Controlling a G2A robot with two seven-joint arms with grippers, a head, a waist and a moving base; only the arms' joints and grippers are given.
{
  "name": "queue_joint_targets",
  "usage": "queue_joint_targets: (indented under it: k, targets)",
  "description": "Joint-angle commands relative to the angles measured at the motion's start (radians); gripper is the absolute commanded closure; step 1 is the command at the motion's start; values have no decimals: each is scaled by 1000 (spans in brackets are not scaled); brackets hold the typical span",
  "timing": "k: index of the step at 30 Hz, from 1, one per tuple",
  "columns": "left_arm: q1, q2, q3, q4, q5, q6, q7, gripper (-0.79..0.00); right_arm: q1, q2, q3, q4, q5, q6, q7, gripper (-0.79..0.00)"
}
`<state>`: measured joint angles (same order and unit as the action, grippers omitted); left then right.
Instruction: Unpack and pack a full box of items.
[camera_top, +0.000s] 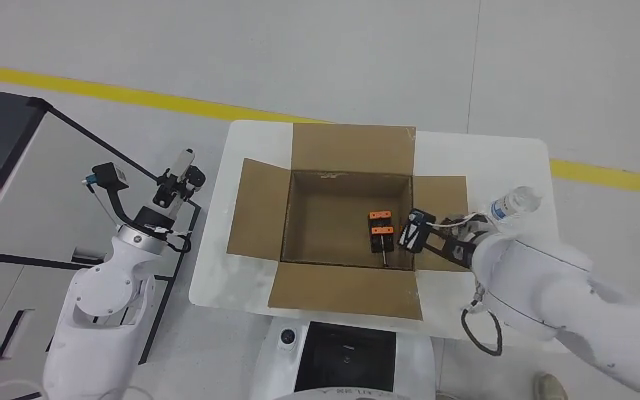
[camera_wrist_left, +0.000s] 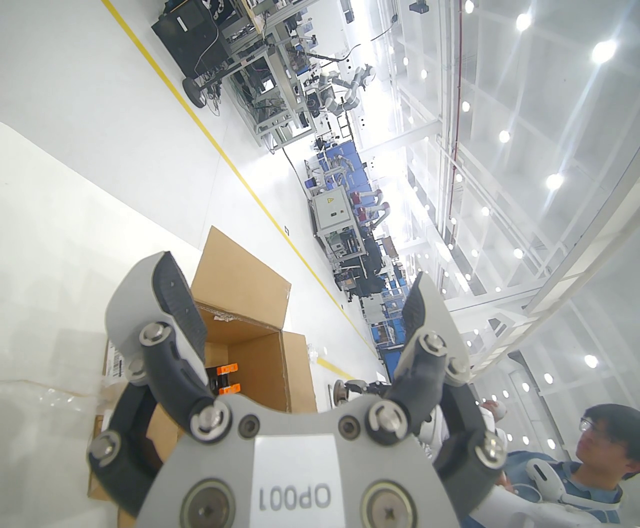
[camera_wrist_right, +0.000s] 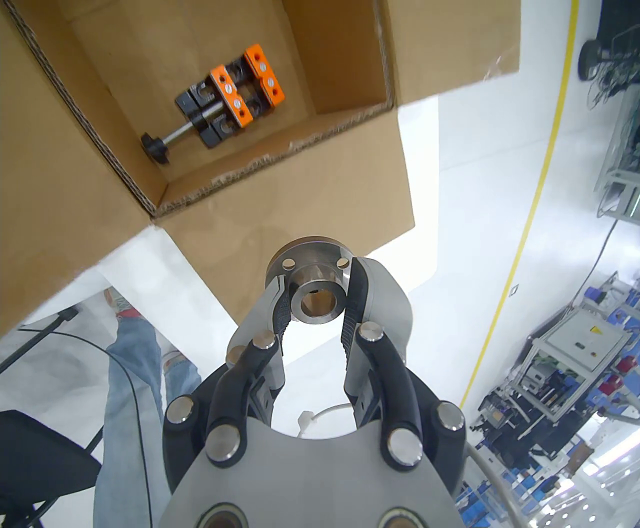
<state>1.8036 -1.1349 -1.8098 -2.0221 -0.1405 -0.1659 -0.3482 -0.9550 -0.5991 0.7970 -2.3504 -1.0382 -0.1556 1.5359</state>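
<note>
Right tool clamped on steel flanged hub above right flap of cardboard box. Mini vise lies on box floor. Likely packing: clear wall, lower beside vise, release low. Left tool wide, off worktop.

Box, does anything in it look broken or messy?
Nothing stands out. The box sits open, with one orange vise lying on its floor. The right hand holds a metal part near the box's rim.
</note>
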Motion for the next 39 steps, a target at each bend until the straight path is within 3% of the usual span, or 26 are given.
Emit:
queue_joint_targets:
  k: [1, 13, 22, 30, 39]
  targets:
    - [0, 0, 0, 0, 0, 0, 0, -785, -57, 23, 56, 0, 15, -4, -2, 0]
    - [0, 0, 0, 0, 0, 0, 0, -785, -499, 142, 367, 0, 32, 19, -101, 0]
    - [0, 0, 0, 0, 0, 0, 0, -785, -780, 184, 531, 58, -9, 27, -220, 0]
    - [0, 0, 0, 0, 0, 0, 0, -785, -916, 190, 604, 105, -47, 24, -318, 0]
    - [0, 0, 0, 0, 0, 0, 0, -785, -972, 181, 629, 200, -56, 16, -411, 0]
